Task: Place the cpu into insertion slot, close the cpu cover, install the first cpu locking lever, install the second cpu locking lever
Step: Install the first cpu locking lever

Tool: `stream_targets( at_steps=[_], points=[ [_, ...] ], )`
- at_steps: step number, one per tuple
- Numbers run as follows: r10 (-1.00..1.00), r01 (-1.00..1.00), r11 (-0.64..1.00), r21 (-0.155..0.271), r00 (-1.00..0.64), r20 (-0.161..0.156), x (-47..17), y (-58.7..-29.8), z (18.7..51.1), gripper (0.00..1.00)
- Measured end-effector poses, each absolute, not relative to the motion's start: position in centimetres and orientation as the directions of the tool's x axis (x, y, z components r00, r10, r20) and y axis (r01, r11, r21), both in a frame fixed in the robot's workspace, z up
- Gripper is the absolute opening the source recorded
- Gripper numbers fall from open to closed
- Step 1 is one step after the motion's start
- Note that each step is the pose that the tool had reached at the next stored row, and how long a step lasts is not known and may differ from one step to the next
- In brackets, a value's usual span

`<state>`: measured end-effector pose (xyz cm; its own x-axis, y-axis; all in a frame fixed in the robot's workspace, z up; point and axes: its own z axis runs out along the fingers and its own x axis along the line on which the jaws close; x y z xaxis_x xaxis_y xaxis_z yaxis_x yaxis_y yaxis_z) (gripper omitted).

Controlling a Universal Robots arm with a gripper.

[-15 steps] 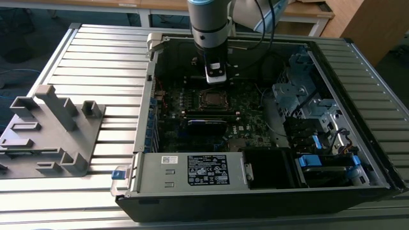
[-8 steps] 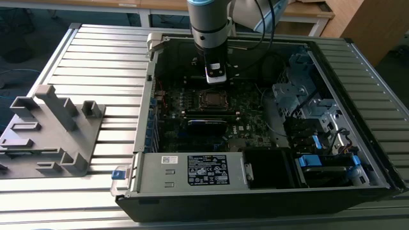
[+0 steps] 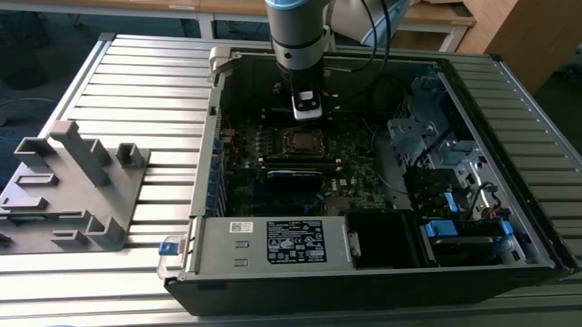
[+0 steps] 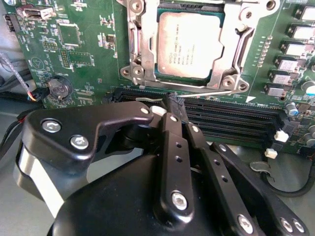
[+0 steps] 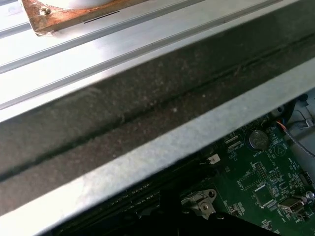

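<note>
my gripper (image 4: 173, 104) is down inside the pc case (image 3: 364, 279), tips right at the edge of the insertion slot (image 4: 220, 14). the cpu (image 4: 189, 44) sits flat in the slot and the cpu cover (image 4: 135, 49) looks folded down around it, so those bits look done to me. the thing that matters now is the thin wire locking lever (image 4: 221, 91): it runs along the slot's side nearest me, parallel to the long black memory slots (image 4: 231, 113), and its free end comes right to my fingertips (image 4: 170, 118). fingers are drawn together at that end, touching it i think, but i can't tell if the wire is actually pinched between them
</note>
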<state>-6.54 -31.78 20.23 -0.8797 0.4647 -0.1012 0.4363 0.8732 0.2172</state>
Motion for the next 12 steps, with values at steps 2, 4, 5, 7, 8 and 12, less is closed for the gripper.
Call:
stream_targets(
  at_steps=[2, 4, 5, 7, 8, 12],
  points=[
    [0.465, 0.436, 0.873, 0.218, -0.88, -0.101, -6.54, -31.78, 20.22, 0.11],
    [0.465, 0.436, 0.873, 0.218, -0.88, -0.101, -6.45, -31.77, 20.18, 0.11],
    [0.465, 0.436, 0.873, 0.218, -0.88, -0.101, -6.39, -31.77, 20.17, 0.11],
    [0.465, 0.436, 0.873, 0.217, -0.88, -0.101, -6.36, -31.78, 20.16, 0.11],
    [0.465, 0.436, 0.873, 0.217, -0.88, -0.101, -6.36, -31.78, 20.16, 0.11],
    [0.465, 0.436, 0.873, 0.218, -0.88, -0.102, -6.34, -31.77, 20.04, 0.11]
  ],
)
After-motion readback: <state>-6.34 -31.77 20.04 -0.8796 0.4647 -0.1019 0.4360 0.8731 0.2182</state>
